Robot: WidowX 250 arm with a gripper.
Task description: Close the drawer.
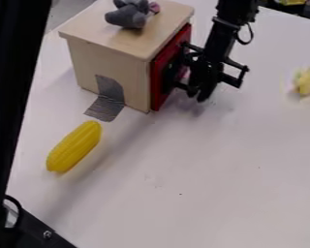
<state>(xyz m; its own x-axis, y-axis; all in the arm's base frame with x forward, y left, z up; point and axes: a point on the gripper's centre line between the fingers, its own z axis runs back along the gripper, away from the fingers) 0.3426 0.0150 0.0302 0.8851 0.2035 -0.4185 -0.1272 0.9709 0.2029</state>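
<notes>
The gripper [197, 92] hangs low over the table, right beside the wooden box and against or very near its red drawer front. Black parts of the gripper cover some of that front. The drawer [160, 72] has a red face on the right side of the light wooden box [135, 80]. Its face stands close along the box's edge; whether a small gap is left there, I cannot tell.
A grey plush toy [127, 17] lies on the box top. Grey tape [106, 107] joins the box to the white table [203, 193]. Yellow toy corn [74, 146] lies in front of the box, a blurred yellowish item [305, 82] at the right edge. A black arm-like part [15, 72] spans the left edge.
</notes>
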